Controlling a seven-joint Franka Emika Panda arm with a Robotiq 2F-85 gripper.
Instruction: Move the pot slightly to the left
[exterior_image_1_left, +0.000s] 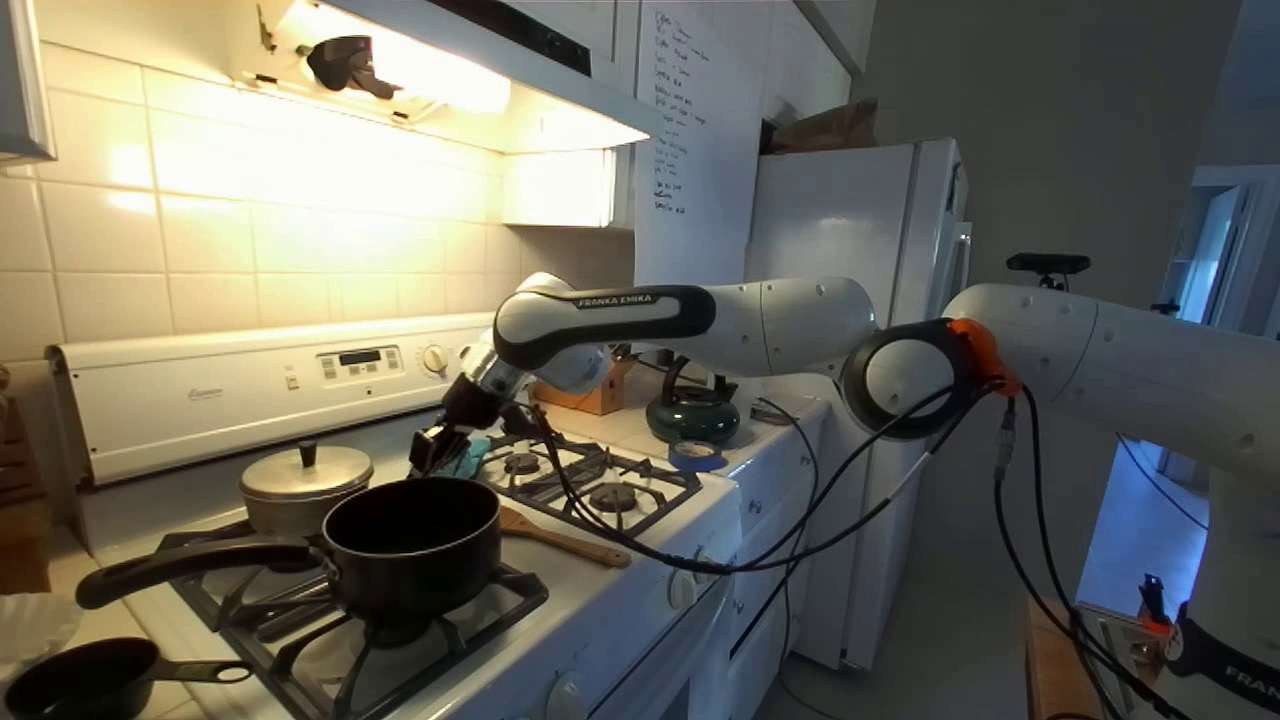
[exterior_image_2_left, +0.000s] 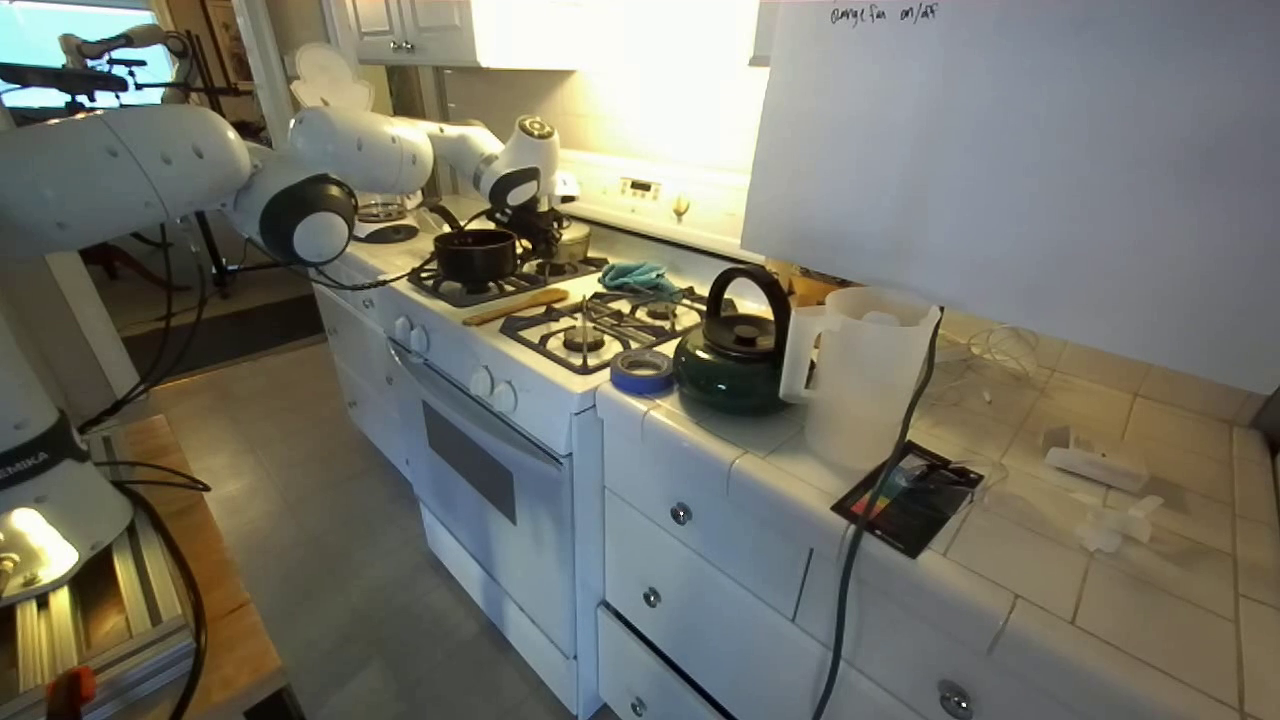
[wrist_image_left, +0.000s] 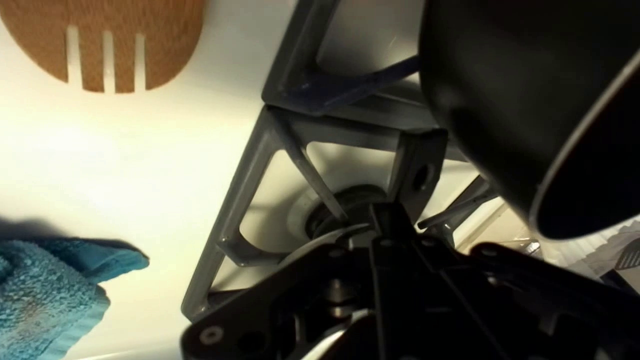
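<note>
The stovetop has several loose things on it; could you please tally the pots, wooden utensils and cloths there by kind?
Pots: 2 (the black pot and the lidded pot)
Wooden utensils: 1 (the slotted turner)
Cloths: 1 (the teal cloth)
Total: 4

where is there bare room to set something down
Bare stovetop shows between the slotted wooden turner, teal cloth and burner grate. In an exterior view, bare tiled counter lies beside the printed card, before the white scrap. Crowded: around the gripper, close to saucepan and lidded pot; also where green kettle, blue tape and pitcher cluster.
</note>
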